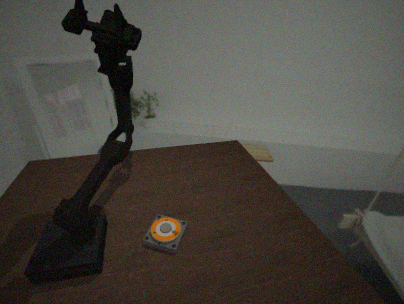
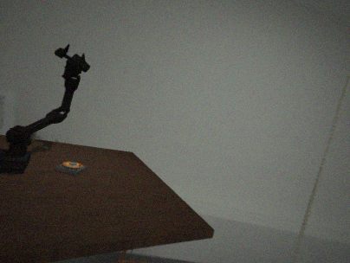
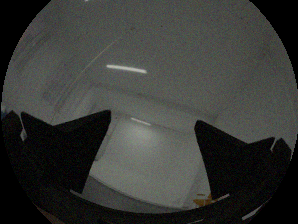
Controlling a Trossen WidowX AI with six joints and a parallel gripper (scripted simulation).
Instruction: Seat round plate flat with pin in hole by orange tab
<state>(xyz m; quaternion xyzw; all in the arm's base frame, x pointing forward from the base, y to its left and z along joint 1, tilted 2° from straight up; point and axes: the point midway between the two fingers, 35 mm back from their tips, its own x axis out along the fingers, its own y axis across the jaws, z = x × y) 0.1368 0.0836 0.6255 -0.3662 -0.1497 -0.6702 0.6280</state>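
Up in the upper left of the top view, gripper point(image 1: 95, 22) raised high on the black arm point(image 1: 117, 100), fingers spread wide, nothing between them; in the wrist view, two dark fingertips well apart against pale wall only. Lower centre-left of the top view, round plate point(image 1: 165, 228), orange with a grey centre, on its grey square base point(image 1: 164, 244), on the brown table point(image 1: 240, 240), near the arm's foot, well apart from the gripper. Pin and hole too small to make out.
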